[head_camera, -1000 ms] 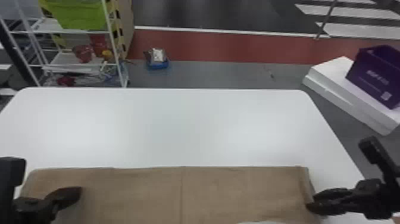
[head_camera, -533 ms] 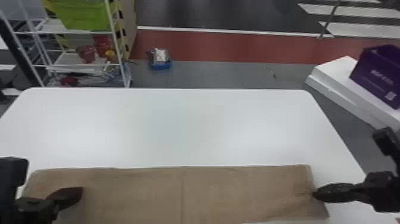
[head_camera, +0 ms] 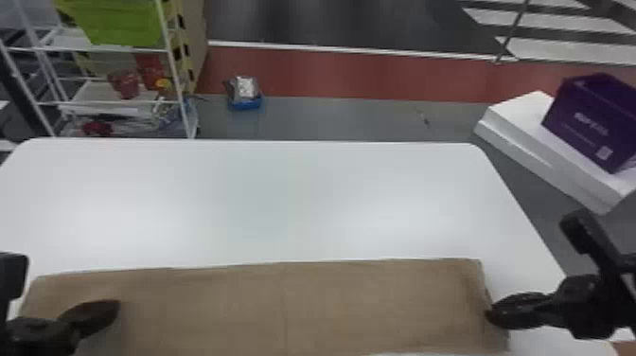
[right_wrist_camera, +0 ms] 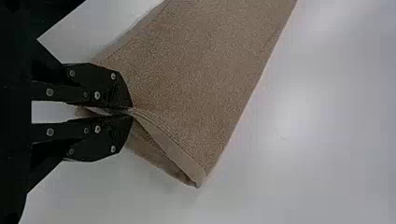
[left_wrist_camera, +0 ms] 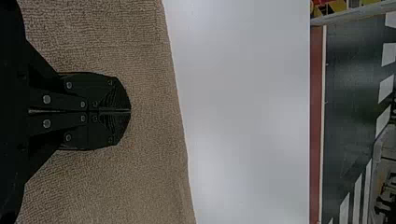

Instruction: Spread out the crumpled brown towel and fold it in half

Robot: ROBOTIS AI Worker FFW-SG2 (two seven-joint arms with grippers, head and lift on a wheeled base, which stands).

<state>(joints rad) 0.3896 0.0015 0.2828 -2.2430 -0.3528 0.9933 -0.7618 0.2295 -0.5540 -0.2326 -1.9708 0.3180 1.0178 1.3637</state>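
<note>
The brown towel [head_camera: 284,307] lies as a long, mostly flat strip along the near side of the white table. Over its left end is my left gripper [head_camera: 116,307]; in the left wrist view that gripper [left_wrist_camera: 130,111] is shut, its fingertips together above the cloth [left_wrist_camera: 140,56] with nothing visible between them. At the towel's right end is my right gripper [head_camera: 490,315]. In the right wrist view, the right gripper [right_wrist_camera: 130,112] is shut on the end edge of the towel [right_wrist_camera: 210,70], whose hem puckers at the fingertips and parts into layers beside them.
The white table [head_camera: 284,203] extends beyond the towel's far edge. Past the table stand a wire shelf [head_camera: 180,94] at the left and a purple box [head_camera: 591,123] on white blocks [head_camera: 544,161] at the right. A small blue tray [head_camera: 246,102] is on the floor.
My right gripper first moved slightly right and then stayed at the towel's right end, where it has taken hold. The left gripper has stayed about where it was.
</note>
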